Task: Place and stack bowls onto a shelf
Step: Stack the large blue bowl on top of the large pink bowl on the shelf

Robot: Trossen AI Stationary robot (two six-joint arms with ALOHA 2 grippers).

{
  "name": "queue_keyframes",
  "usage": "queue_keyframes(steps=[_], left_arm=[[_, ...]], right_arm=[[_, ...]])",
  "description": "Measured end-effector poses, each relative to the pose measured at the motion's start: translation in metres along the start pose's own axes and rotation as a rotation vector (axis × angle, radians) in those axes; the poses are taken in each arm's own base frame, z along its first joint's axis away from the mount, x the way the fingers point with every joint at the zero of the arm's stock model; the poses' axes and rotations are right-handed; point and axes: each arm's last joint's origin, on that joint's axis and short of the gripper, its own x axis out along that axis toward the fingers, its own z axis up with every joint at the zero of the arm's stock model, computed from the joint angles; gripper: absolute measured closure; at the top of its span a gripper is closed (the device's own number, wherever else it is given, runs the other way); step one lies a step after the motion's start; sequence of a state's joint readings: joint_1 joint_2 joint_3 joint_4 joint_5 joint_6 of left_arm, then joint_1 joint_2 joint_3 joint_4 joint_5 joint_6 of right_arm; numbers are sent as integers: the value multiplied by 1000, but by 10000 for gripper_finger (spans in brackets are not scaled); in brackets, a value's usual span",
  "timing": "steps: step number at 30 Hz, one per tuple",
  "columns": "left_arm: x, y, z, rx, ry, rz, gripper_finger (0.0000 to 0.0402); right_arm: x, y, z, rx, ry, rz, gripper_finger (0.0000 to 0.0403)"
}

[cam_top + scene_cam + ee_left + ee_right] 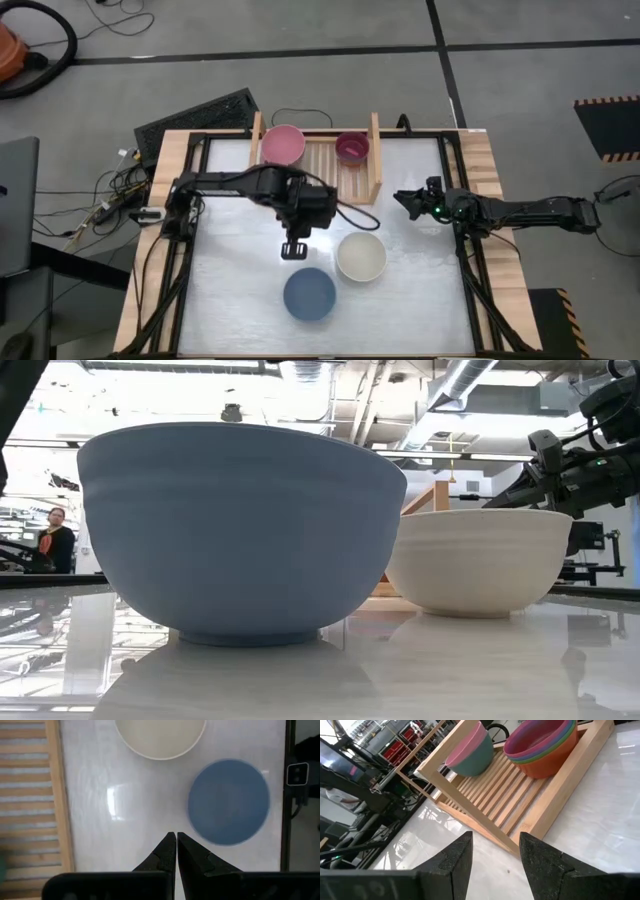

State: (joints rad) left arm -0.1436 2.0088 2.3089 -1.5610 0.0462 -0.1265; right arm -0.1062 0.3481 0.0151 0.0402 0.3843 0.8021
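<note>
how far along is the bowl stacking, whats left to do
Done: the pink-on-teal stack and the small bowl stack sit on the shelf. In hand: nothing; the left gripper is shut and empty over the table, the right gripper open by the shelf. Left: the blue bowl and cream bowl.

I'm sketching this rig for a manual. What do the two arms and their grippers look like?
Both arms are dark, almost black, jointed links. The left gripper has two black wedge-shaped fingers tapering to points. The right gripper has two black fingers of the same shape. A small green light glows near the right arm's wrist, and black cables trail along the left arm.
</note>
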Motion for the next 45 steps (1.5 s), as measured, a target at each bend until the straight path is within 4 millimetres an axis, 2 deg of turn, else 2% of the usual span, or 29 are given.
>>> queue_keyframes(steps=[6, 13, 22, 27, 30, 37, 45], left_arm=[[-2, -14, -3, -17, -9, 14, 401], [5, -22, -13, -42, -70, -9, 401], [31, -17, -58, -201, -330, -119, 401], [51, -17, -88, -330, -361, -119, 398], [56, -19, -94, -346, -368, -145, 380], [58, -22, -90, -274, -378, -219, 301], [63, -20, -90, -247, -387, -119, 219]], right_arm=[[0, 0, 0, -25, -5, -4, 214], [0, 0, 0, -24, -6, -5, 214], [0, 0, 0, -23, -6, -4, 214], [0, 0, 0, -23, -6, -4, 214], [0, 0, 0, -23, -6, -4, 214], [0, 0, 0, -23, -2, -1, 214], [0, 0, 0, -13, 9, 10, 214]])
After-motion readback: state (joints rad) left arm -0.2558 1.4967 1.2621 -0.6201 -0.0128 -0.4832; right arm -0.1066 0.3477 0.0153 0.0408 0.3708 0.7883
